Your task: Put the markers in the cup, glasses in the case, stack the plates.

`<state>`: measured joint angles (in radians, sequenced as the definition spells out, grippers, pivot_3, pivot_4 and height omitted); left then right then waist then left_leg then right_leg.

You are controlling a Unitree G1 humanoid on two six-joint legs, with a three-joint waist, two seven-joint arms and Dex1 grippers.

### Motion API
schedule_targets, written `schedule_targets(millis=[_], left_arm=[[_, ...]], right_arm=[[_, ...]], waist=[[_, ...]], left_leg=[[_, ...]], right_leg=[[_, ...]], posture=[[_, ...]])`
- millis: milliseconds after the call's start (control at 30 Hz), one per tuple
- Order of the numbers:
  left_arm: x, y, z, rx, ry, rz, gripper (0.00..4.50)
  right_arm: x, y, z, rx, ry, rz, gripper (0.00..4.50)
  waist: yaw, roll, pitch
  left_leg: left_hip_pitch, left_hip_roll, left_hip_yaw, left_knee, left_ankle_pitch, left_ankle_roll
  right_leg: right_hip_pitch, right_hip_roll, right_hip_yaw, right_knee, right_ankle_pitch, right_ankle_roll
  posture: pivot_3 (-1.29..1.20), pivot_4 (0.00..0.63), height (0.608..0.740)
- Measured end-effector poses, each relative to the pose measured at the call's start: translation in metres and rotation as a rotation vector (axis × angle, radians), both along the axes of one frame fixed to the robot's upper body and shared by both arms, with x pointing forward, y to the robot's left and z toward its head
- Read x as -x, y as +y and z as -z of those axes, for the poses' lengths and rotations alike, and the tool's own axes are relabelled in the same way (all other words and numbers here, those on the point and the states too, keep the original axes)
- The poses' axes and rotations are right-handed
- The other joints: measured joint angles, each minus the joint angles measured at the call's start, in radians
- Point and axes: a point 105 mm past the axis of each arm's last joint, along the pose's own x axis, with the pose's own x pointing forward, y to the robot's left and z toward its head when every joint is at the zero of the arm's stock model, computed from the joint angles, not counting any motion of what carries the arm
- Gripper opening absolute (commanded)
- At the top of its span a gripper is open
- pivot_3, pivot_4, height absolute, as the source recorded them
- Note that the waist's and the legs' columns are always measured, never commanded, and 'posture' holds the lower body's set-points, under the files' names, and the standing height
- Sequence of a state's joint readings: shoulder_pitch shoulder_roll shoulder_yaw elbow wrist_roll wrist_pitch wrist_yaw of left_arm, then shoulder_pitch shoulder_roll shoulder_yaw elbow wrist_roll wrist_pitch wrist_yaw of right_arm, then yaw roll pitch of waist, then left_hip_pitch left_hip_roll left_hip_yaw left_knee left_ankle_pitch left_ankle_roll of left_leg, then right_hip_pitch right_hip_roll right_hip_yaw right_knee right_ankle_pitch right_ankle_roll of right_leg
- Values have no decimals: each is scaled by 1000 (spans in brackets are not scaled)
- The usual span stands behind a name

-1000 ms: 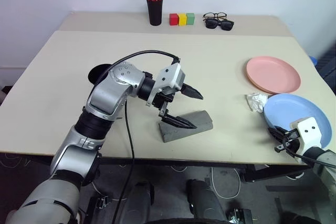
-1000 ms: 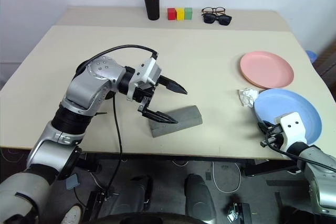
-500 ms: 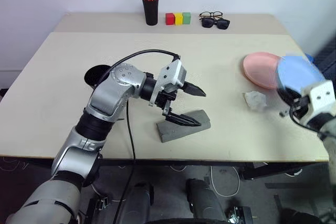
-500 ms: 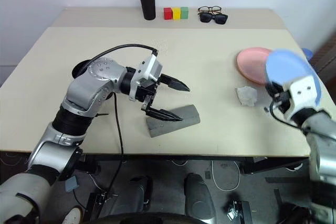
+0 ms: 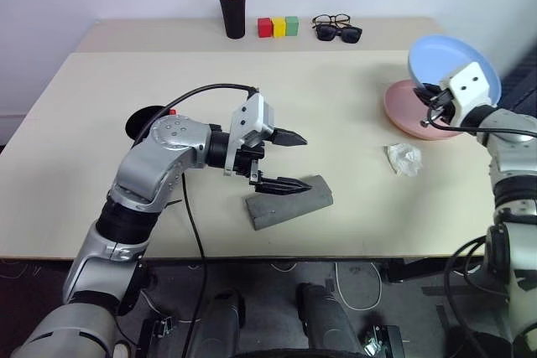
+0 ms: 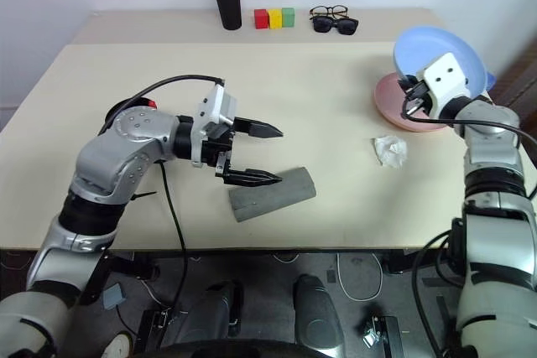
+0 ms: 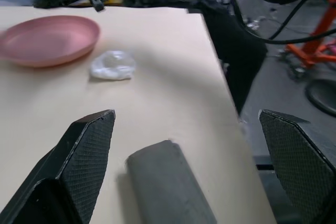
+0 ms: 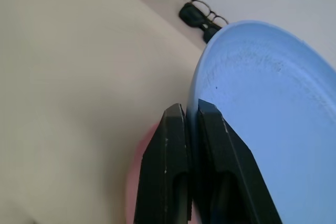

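Beige table (image 5: pixel 352 106), right tool (image 8: pixel 191 116) pinching blue plate (image 5: pixel 453 60)

left gripper (image 7: pixel 189 150): fingers spread wide | grey case (image 7: pixel 168 184): between them on table (image 7: pixel 157 77) | pink plate (image 7: pixel 47 38): beyond | crumpled white wrapper (image 7: pixel 112 65): beside plate

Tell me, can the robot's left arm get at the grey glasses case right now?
Probably yes: the left pincer hangs wide open right at the closed grey rectangular hard-shell case, and nothing lies between them.
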<state>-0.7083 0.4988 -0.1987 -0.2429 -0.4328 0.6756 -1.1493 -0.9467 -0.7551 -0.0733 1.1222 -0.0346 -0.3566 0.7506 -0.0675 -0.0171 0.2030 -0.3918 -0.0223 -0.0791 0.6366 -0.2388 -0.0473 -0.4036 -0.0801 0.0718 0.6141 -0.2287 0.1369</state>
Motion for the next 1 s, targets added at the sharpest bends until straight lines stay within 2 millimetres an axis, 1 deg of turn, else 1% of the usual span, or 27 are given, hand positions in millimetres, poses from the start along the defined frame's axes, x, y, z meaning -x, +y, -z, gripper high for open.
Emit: schedule_targets(millis=[33, 133, 200, 300, 400, 467, 500, 567, 600, 667, 733, 800, 867, 933, 1000], left_arm=[[1, 2, 0, 1, 4, -12, 4500], [4, 8, 1, 3, 15, -56, 4500], [5, 10, 1, 4, 12, -78, 4500], [6, 14, 2, 9, 23, -106, 4500], [7, 14, 1, 16, 31, -109, 4500], [7, 14, 1, 18, 34, -110, 4500], [6, 14, 1, 19, 37, -110, 4500], [5, 14, 2, 22, 45, -108, 4500], [4, 14, 2, 22, 50, -109, 4500], [2, 15, 4, 23, 57, -105, 4500], [2, 13, 6, 19, 63, -92, 4500], [4, 12, 8, 15, 68, -66, 4500], [3, 12, 9, 15, 71, -58, 4500], [2, 13, 9, 15, 71, -57, 4500], [1, 14, 8, 13, 63, -58, 4500]], right_arm=[[-2, 2, 5, 7, 21, 2, 1074], [-5, 6, 22, 31, 71, 17, 2592], [-6, 4, 26, 46, 73, 33, 3539], [-6, 2, 21, 45, 37, 47, 3539], [0, 1, 9, -90, 14, -3, 3539], [12, 1, 10, -183, 57, -81, 3539], [22, 1, 16, -216, 94, -113, 3539], [47, 2, 39, -282, 215, -170, 3539], [59, 4, 52, -323, 278, -191, 3539], [81, 14, 71, -401, 387, -223, 3539], [94, 20, 77, -440, 437, -236, 3539], [100, 20, 78, -438, 442, -219, 3539], [100, 18, 82, -437, 442, -188, 3539], [97, 17, 85, -434, 434, -162, 3539], [90, 13, 87, -416, 413, -124, 3539]], waist=[[-1, 0, 0], [-1, 0, 0], [-1, 0, 0], [-2, 0, 0], [-2, 0, 0], [1, 0, 0], [7, 0, 0], [20, 0, 0], [22, 0, 0], [24, 1, 0], [20, 2, 0], [17, 1, 0], [16, 1, 0], [15, 1, 0], [16, 1, 0]], left_leg=[[0, 0, 0, -1, 0, 0], [0, 0, 0, -3, 1, -1], [0, 0, 0, -4, 1, -1], [0, 0, 0, -4, 1, -1], [1, 0, 0, -4, 1, -2], [1, 0, -2, -4, 1, -2], [1, 0, -3, -4, 1, -2], [1, 0, -3, -4, 1, -2], [1, 0, -3, -4, 1, -2], [0, -1, -2, -4, 1, -2], [1, 0, 0, -3, 1, -2], [2, 0, 0, -1, 1, -2], [2, 0, 0, 2, 1, -2], [1, 0, 0, 3, 1, -2], [1, 0, 0, 4, 1, -2]], right_leg=[[-1, 0, 0, 0, 0, 0], [-2, 0, 0, 0, 0, 0], [-2, 0, 0, 0, 0, 0], [-2, 0, 0, 0, 0, 0], [-1, 0, 0, 0, 0, 0], [0, 0, -1, 0, 0, 1], [0, 0, -1, 0, 0, 1], [0, 0, -2, 0, 0, 1], [-1, 0, -1, 1, 0, 1], [-1, 0, -1, 1, 0, 1], [-1, 0, 0, 1, 0, 0], [-1, 1, 0, 2, -1, -3], [0, 1, 0, 2, -2, -3], [0, 1, 0, 2, -2, -4], [0, 1, 0, 2, -1, -4]], posture=[[0, 150, 740], [0, 150, 740], [0, 150, 740], [0, 150, 740], [0, 150, 740], [0, 150, 740], [0, 150, 740], [0, 150, 740], [0, 150, 740], [0, 150, 740], [0, 150, 740], [0, 150, 740], [0, 150, 740], [0, 150, 740], [0, 150, 740]])
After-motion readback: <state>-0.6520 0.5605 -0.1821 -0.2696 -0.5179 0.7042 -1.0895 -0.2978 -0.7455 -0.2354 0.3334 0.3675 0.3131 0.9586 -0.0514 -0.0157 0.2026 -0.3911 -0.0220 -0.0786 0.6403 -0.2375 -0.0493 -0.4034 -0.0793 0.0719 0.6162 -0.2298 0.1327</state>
